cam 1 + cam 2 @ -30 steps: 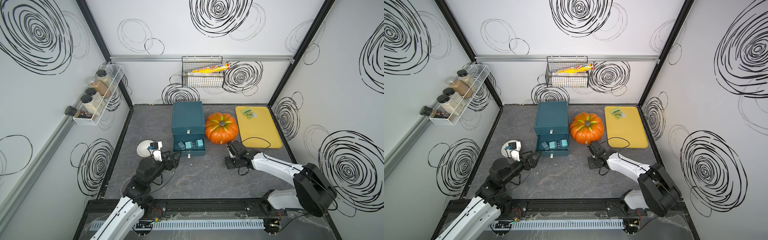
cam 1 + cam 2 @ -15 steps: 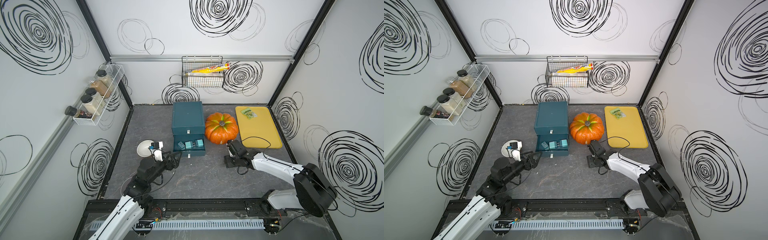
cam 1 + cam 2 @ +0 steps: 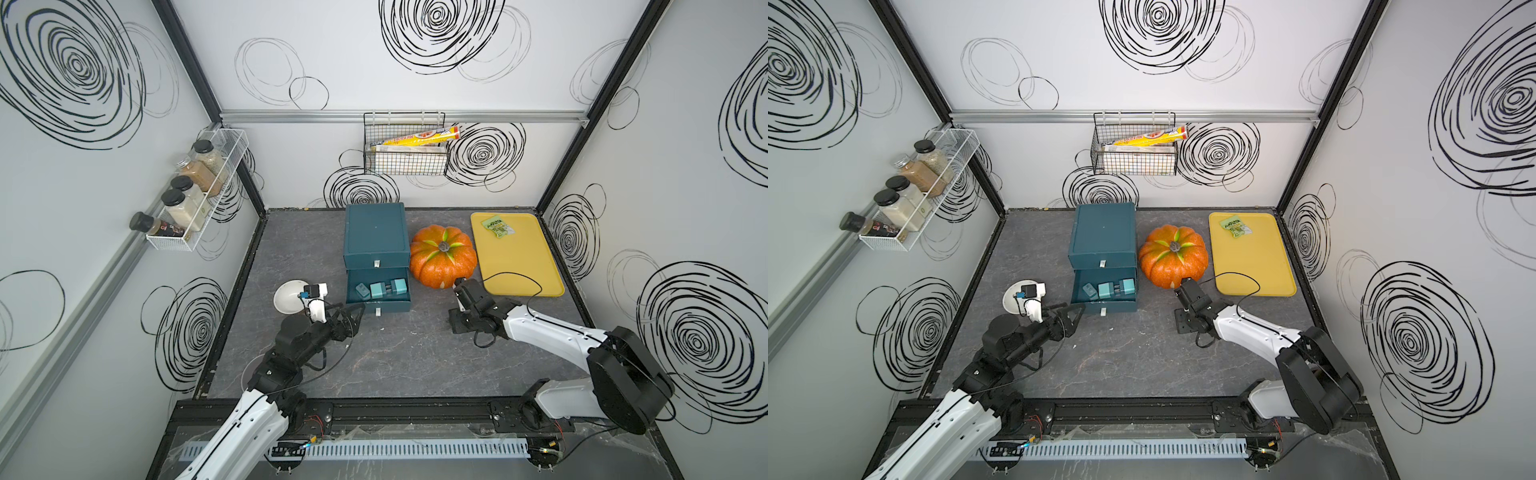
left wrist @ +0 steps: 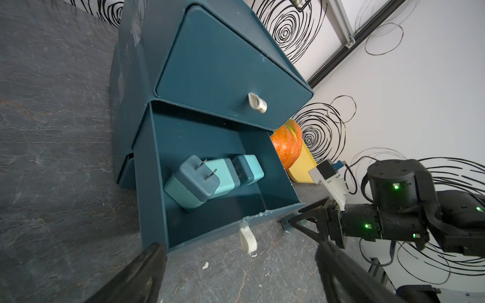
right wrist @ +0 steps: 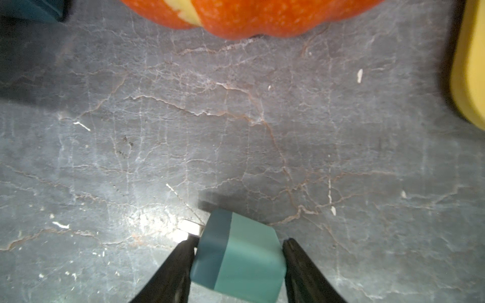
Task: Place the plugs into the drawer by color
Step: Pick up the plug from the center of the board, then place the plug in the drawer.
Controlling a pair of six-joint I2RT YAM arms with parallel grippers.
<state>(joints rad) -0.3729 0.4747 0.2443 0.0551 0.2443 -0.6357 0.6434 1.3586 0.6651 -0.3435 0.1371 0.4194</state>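
1. The worktop (image 3: 395, 365) is carrying a chest (image 3: 376, 232), a pumpkin (image 3: 442, 257) and a tray (image 3: 515, 266).
2. A drawer (image 3: 395, 306) under the chest's closed top one is standing pulled out toward the arms.
3. The left pincer (image 3: 354, 314) is hovering spread wide just before that drawer's front.
4. The right pincer (image 5: 240, 240) is pinching a teal plug (image 5: 244, 259) down near the worktop, close to the pumpkin.
5. Three teal plugs (image 3: 378, 289) are lying side by side inside the drawer.
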